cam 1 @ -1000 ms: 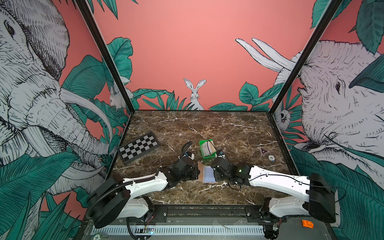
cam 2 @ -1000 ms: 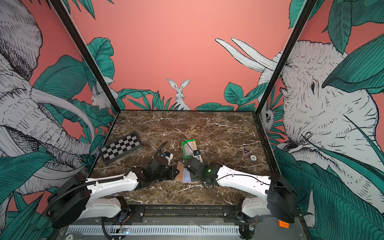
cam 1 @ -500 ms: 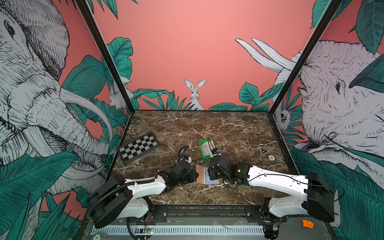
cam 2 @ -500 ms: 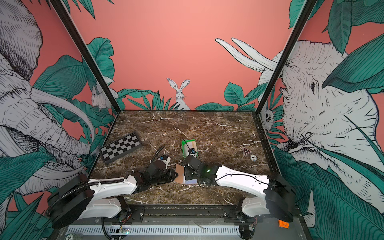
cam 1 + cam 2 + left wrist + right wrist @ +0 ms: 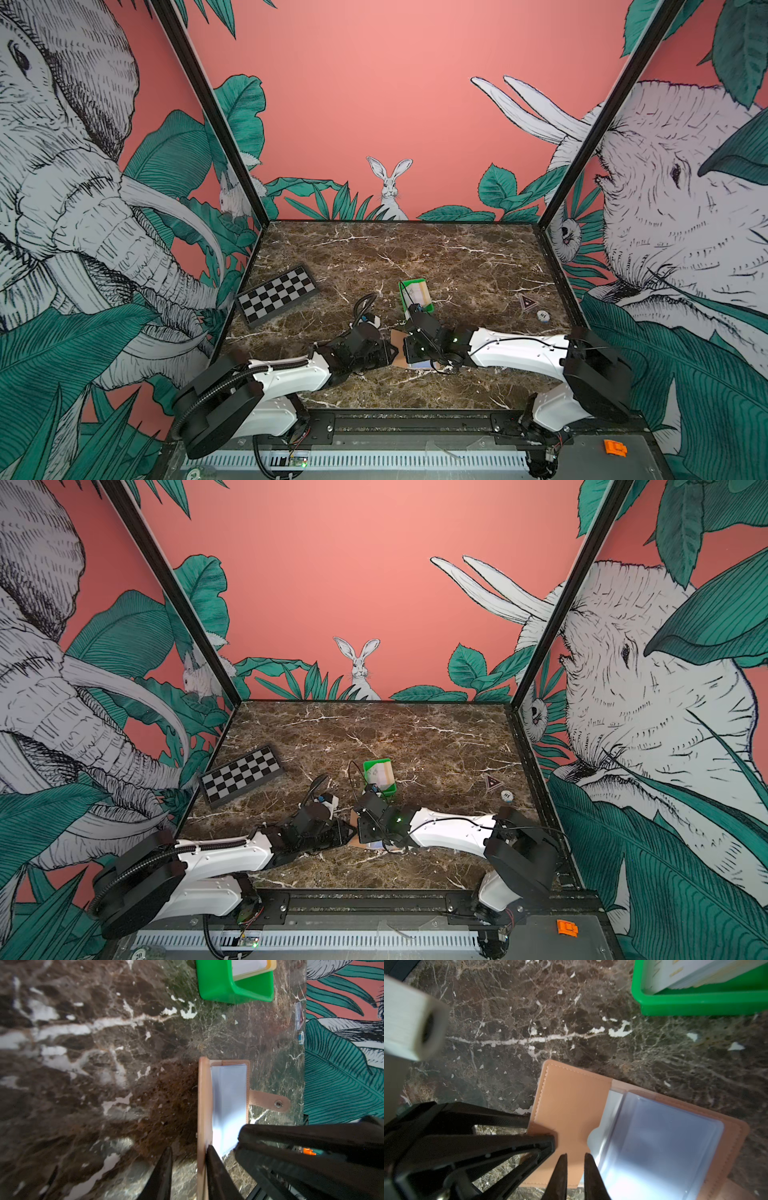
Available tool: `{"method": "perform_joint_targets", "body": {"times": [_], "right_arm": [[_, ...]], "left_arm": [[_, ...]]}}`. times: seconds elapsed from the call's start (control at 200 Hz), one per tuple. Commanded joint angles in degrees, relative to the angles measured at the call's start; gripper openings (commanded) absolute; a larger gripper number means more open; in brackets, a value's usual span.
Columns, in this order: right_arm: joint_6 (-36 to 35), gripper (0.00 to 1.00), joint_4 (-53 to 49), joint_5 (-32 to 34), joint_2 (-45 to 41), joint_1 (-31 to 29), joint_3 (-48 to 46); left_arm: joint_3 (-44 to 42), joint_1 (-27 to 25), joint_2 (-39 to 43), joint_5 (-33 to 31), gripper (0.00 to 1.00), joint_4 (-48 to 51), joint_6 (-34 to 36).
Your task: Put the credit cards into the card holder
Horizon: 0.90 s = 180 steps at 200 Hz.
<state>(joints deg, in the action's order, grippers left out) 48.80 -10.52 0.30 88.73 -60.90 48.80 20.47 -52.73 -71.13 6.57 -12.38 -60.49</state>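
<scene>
The tan card holder (image 5: 571,1105) lies open on the marble near the front, its clear bluish sleeves (image 5: 228,1093) showing. In both top views the arms hide most of the card holder (image 5: 397,337) (image 5: 351,840). My left gripper (image 5: 190,1148) is open, and the holder's left cover (image 5: 202,1105) stands on edge between its fingers, against one of them. My right gripper (image 5: 575,1155) hovers at the sleeves' inner edge, jaws a narrow slit apart with nothing seen between them. The credit cards (image 5: 415,291) (image 5: 380,772) (image 5: 695,974) sit stacked in a green tray behind the holder.
The green tray (image 5: 428,308) (image 5: 218,987) stands just behind both grippers. A folded chessboard (image 5: 276,299) lies at the left. A poker chip (image 5: 542,316) and a triangular sticker (image 5: 527,302) lie near the right wall.
My left jaws have parted around the holder's left cover. My right gripper has slid left over the open holder and its jaws have narrowed.
</scene>
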Motion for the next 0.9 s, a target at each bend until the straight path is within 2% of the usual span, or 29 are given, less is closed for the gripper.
{"method": "perform_joint_targets", "body": {"times": [0.0,0.16,0.4,0.565,0.71,0.895], "right_arm": [[0.43,0.12,2.6,-1.15,1.28,0.3,0.07],[0.89,0.06,5.29,-2.61,3.79,0.39,-0.62],[2.04,0.03,7.67,-3.66,6.13,0.43,-1.99],[3.14,0.01,7.95,-2.81,4.78,0.41,-3.43],[3.77,0.0,7.91,-2.28,3.47,0.59,-4.58],[4.03,0.0,7.38,-2.32,-1.55,1.4,-5.68]], "left_arm": [[2.04,-0.03,3.3,-1.34,0.31,6.01,2.07],[4.16,0.43,6.81,-1.3,0.31,11.06,5.31],[6.67,0.51,8.2,0.37,0.28,13.05,9.85],[6.0,0.61,5.28,0.5,0.2,10.66,9.14],[4.14,0.6,1.4,1.73,0.19,2.91,7.55],[5.78,0.61,-4.83,3.93,0.19,0.21,7.67]]}}
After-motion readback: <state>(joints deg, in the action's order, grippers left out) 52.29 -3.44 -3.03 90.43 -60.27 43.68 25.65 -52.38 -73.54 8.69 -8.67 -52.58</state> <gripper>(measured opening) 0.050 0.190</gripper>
